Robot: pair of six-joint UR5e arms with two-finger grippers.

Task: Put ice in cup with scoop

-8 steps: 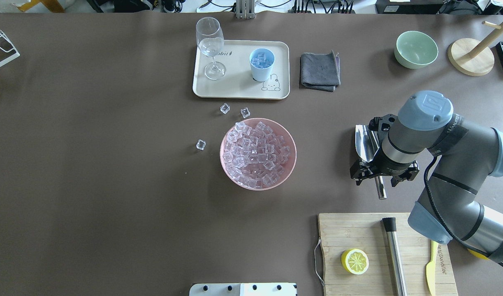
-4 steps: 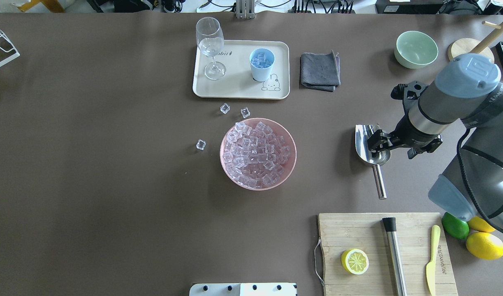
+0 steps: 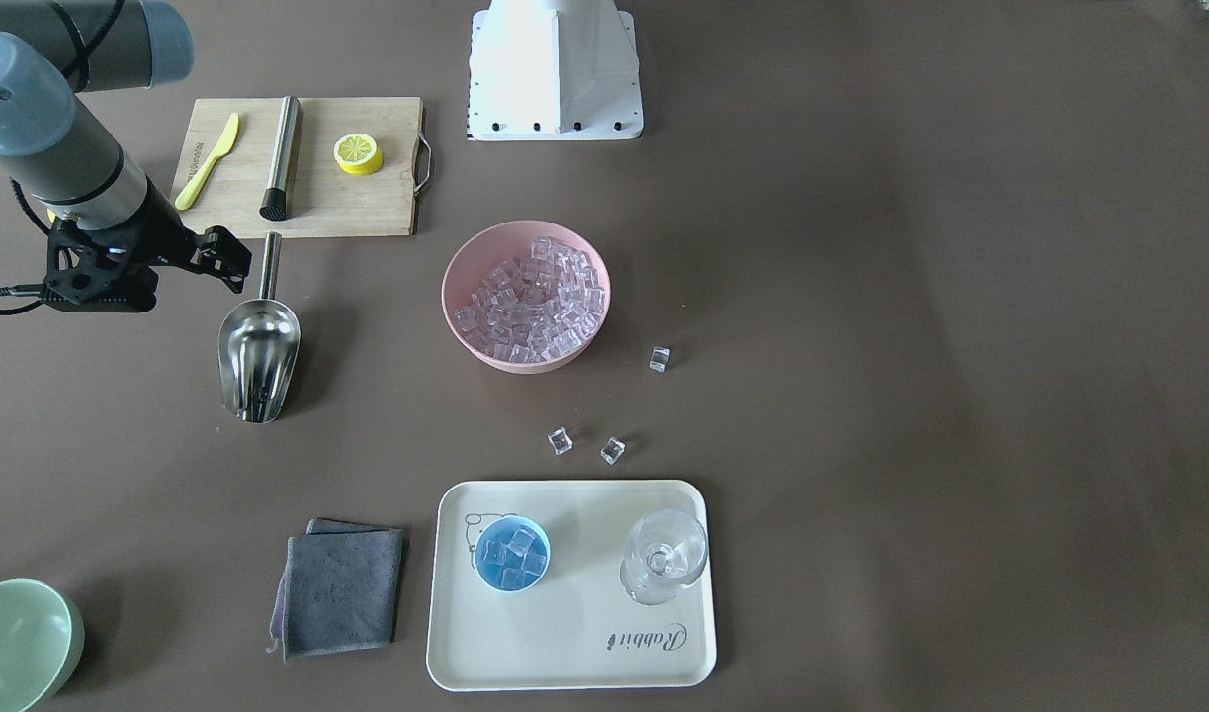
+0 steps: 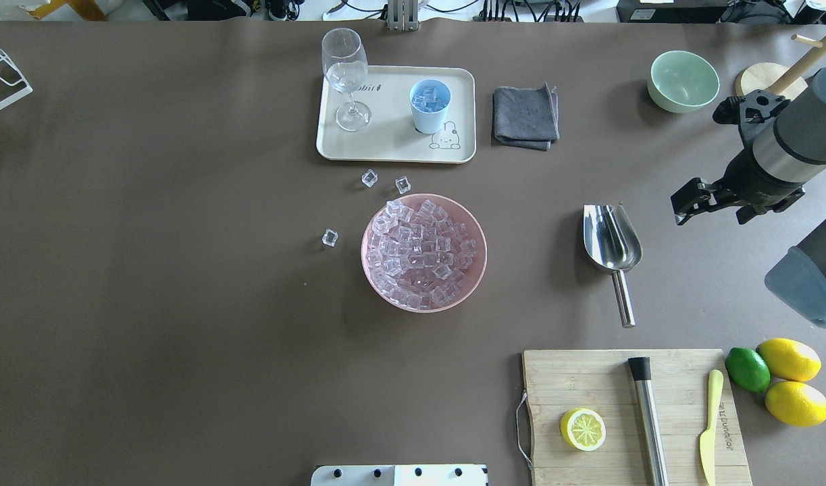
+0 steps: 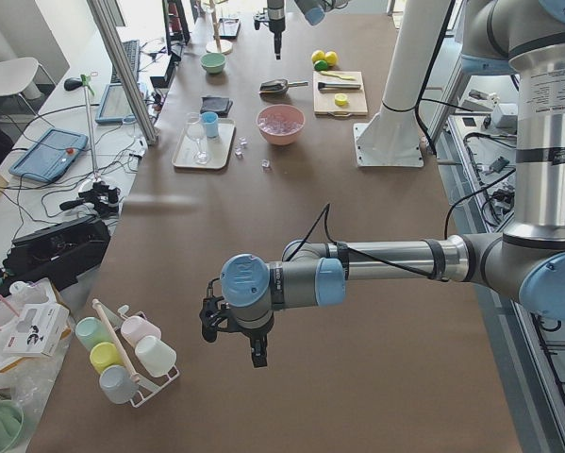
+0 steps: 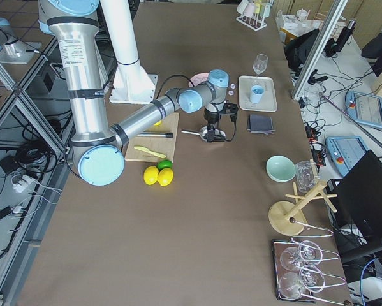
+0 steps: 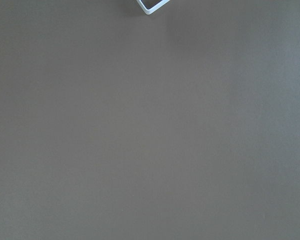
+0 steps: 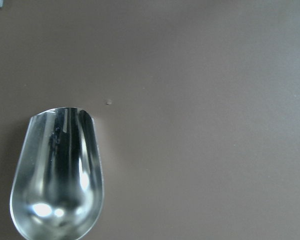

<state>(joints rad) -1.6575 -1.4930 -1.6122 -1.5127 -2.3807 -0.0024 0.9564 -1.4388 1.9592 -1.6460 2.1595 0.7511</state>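
Recorder: Scoop (image 4: 612,237) position is requested for the entry.

Checker: It is seen lying on the tabletop (image 4: 183,304), trough up and empty, between the pink bowl (image 4: 479,270) and the right tool (image 4: 715,206), and is touched by neither. Its rod handle (image 4: 623,300) is pointed toward the cutting board (image 4: 554,385).

Recorder: Tool states are requested.

Checker: The right tool is held above the tabletop, near the scoop, spread apart with nothing gripped. The left tool (image 5: 233,342) is shown only in the side view, well apart from the work. Whether it is apart or together cannot be told.

Recorder: Ice and cup?

Checker: Ice (image 4: 423,253) is heaped in the pink bowl. Three loose cubes (image 4: 329,237) are scattered on the tabletop near it. The cup (image 4: 429,108) is stood on the tray (image 4: 392,135) beside the stemmed glass (image 4: 345,67), with several cubes inside.

Recorder: Handling notes are requested.

Checker: The scoop is judged rigid, fairly light and slippery, being polished steel with a thin round rod. The handle is recommended as the grip point, taken mid-length across the rod, so that roll is limited and the trough is left free. The cubes are judged hard and glossy, and likely to slide off a tilted trough, so a level carry is advised. The cup is judged light and easily tipped if its rim is struck.
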